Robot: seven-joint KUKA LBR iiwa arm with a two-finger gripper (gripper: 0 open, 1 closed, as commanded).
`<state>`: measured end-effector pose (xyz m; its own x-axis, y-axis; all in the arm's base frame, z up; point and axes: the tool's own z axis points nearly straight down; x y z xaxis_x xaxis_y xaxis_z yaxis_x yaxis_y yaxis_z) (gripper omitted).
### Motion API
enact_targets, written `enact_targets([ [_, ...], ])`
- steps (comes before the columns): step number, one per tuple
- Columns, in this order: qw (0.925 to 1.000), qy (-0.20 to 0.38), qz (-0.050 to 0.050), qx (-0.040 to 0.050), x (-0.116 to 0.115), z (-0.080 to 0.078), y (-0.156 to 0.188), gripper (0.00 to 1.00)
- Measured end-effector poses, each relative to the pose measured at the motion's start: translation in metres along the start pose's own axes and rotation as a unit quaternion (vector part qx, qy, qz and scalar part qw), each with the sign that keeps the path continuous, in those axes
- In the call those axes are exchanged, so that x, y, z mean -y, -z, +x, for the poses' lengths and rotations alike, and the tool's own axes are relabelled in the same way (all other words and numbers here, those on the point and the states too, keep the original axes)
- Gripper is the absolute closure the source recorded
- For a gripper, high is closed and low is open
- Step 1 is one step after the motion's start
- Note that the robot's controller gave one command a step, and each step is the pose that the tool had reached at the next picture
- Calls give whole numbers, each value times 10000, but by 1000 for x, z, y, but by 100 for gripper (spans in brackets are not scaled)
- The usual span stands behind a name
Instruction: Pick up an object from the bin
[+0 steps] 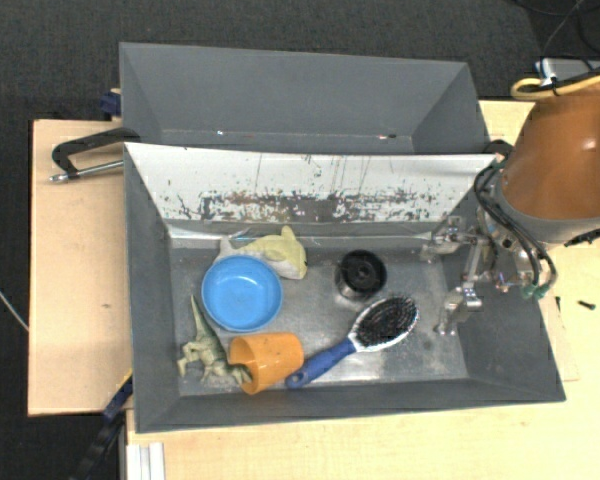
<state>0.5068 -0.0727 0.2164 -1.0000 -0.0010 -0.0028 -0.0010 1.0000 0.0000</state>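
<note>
The gripper (452, 273) hangs spread and empty above bare floor at the right end of the bin (510, 358), the blue-handled hairbrush (383, 323) lying just to its left; a clean lift, I'd judge, means closing squarely across the brush's narrow neck

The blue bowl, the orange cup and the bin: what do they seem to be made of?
Blue bowl: probably plastic, smooth, even colour, slight sheen. Orange cup: likely plastic too, matte and uniform. Bin: grey sheet metal, flat folded walls, brownish scratches on the back one.
</note>
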Motion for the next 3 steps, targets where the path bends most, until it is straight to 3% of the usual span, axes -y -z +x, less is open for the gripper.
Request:
enact_targets([
  [1,9773,2117,-9,6,-17,9,-142,0],
  [2,9772,2122,1,15,-17,8,-141,100],
  [3,9783,2072,14,54,-19,1,48,100],
])
